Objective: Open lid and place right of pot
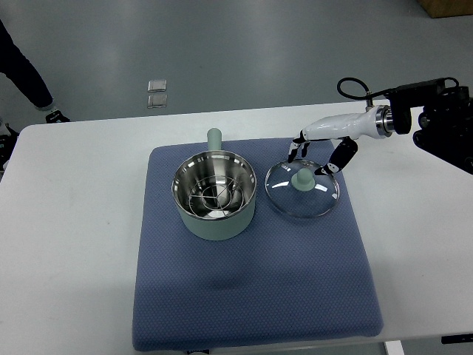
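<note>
A pale green pot (216, 196) with a steel inside and a steamer rack stands uncovered on the blue mat (251, 296), its handle pointing away. To its right the glass lid (301, 189) with a green knob lies flat on the mat. My right hand (314, 157) hovers just behind the lid, fingers spread around its far rim and holding nothing. The right arm comes in from the right edge. My left arm does not show.
The mat covers the middle of a white table (66, 222). A person's leg and shoe (33, 85) show at the upper left on the floor, beyond the table's far edge. Two small square plates (157, 94) sit in the floor.
</note>
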Robot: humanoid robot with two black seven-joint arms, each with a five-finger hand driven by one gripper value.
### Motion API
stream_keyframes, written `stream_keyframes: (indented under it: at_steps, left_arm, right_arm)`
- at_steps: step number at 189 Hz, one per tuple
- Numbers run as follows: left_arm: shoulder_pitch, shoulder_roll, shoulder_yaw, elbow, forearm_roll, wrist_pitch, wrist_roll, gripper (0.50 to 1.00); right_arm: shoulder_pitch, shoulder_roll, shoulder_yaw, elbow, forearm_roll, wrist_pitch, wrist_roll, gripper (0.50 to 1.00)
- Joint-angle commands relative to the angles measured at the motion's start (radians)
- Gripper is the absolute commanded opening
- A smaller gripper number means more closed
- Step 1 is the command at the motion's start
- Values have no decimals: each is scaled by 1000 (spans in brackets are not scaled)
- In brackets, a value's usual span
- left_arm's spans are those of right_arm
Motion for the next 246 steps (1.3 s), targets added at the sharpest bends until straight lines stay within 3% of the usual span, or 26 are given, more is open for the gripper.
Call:
stream_keyframes:
  at_steps: [1,15,47,57,58,80,97,106,107,109,135,164,246]
  left_arm:
    - [0,0,0,0,0,0,0,1000]
    - [0,0,0,0,0,1,0,1000]
    - [0,0,-1,0,0,1,0,1000]
    - [0,0,-1,0,0,1,0,1000]
    - [0,0,-1,0,0,0,0,1000]
    - [0,0,-1,0,0,1,0,1000]
    - [0,0,-1,0,0,1,0,1000]
    - [0,0,-1,0,0,1,0,1000]
    - [2,0,-1,-2,0,0,0,1000]
    - [2,0,-1,-2,0,1,0,1000]
    - [2,0,-1,-2,0,1,0,1000]
    - [3,0,-1,-2,0,1,0,1000]
    - [14,0,-1,0,0,1,0,1000]
  right_arm:
    - [0,-1,38,-8,64,16,0,934]
    - [0,2,47,-11,81,21,0,934]
    - [-46,57,78,-136,452,60,-2,932]
    - [-46,57,78,-136,452,60,-2,932]
    - [-60,92,81,-185,607,86,-57,932]
    - [-88,134,81,-273,957,130,-215,934]
    - [-105,166,84,-305,1205,140,-295,934]
    - [-105,166,84,-305,1206,140,-295,934]
    - [-109,178,84,-310,1362,143,-342,934]
    - [-109,178,82,-310,1393,145,-353,936]
    - [-158,184,81,-308,1698,182,-436,936]
    - [-197,201,82,-308,1816,205,-451,936]
    - [-261,230,190,-304,1804,208,-448,938]
